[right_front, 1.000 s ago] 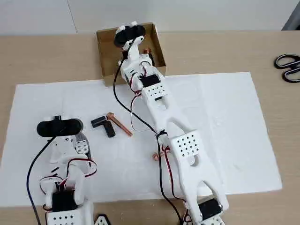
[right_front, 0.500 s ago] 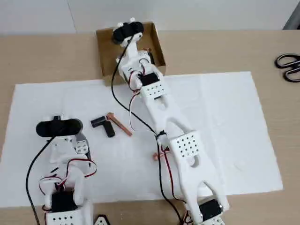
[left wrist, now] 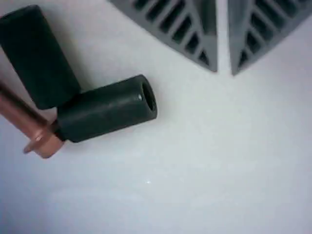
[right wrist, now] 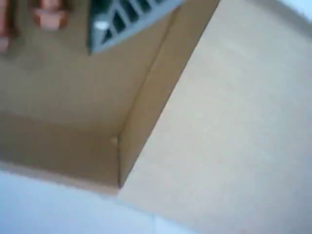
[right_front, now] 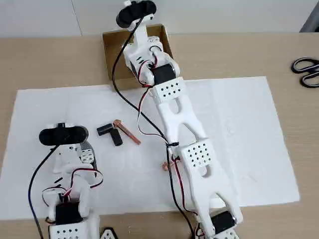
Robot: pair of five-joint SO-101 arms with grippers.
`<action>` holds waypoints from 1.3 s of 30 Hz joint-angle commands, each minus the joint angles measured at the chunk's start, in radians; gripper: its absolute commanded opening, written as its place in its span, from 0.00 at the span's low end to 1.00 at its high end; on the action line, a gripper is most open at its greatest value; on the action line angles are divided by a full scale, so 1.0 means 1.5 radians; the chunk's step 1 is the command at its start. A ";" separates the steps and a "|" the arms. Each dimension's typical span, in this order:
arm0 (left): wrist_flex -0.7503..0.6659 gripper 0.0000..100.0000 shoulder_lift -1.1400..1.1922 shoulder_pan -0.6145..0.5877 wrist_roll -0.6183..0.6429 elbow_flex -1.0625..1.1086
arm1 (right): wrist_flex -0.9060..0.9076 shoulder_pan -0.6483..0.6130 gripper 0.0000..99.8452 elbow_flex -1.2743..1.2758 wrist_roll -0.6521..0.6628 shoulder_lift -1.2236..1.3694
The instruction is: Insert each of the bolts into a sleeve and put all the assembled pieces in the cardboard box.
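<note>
Left gripper (left wrist: 223,69) hangs low over the left part of the white sheet (right_front: 239,129). Its grey fingers (left wrist: 185,29) are drawn almost together, with a thin slit between them and nothing in it. Right gripper (right wrist: 100,29) sits at the end of its outstretched arm, above the open cardboard box (right_front: 112,52); whether it is spread or pressed together cannot be told.

A wooden table (right_front: 50,64) carries everything, and the sheet covers most of its middle. The box stands at the far edge of the sheet. Inside it, the right wrist view shows copper-coloured pieces (right wrist: 48,17) on the floor, too blurred to tell more.

Black-handled scissors (right_front: 306,71) lie on bare wood far to the right, well apart from the rest.

Just beyond the left gripper, one black sleeve (left wrist: 105,109) lies on its side, its open end turned toward the fingers. The other sleeve (left wrist: 36,53) touches it at an angle. A copper bolt (left wrist: 29,131) lies against both of them, outside them, its head at the first sleeve's rear end. A second bolt (right_front: 166,166) lies on the sheet beside the right arm, partly hidden under it.
</note>
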 commanded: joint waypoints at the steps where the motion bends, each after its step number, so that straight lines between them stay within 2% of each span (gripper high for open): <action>1: -0.001 0.01 -0.009 -0.004 0.003 -0.004 | 0.105 -0.011 0.15 -0.097 0.003 -0.022; 10: -0.001 0.01 -0.009 -0.005 0.000 -0.004 | 0.377 -0.050 0.15 -0.097 0.004 -0.085; 16: -0.001 0.01 -0.009 -0.005 0.000 -0.004 | 0.457 -0.073 0.15 -0.096 0.004 -0.154; 24: 0.003 0.01 -0.009 -0.006 -0.001 -0.004 | 0.466 -0.136 0.15 -0.096 0.000 -0.177; 26: 0.012 0.01 -0.009 -0.035 -0.001 -0.004 | 0.465 -0.161 0.15 -0.096 0.000 -0.176; 32: 0.017 0.01 -0.010 -0.190 0.003 -0.007 | 0.469 -0.199 0.15 -0.096 0.004 -0.173; 36: 0.021 0.01 -0.010 -0.242 0.003 -0.007 | 0.469 -0.201 0.15 -0.091 0.004 -0.168; 39: 0.021 0.01 -0.010 -0.253 0.003 -0.007 | 0.468 -0.201 0.15 -0.051 0.001 -0.150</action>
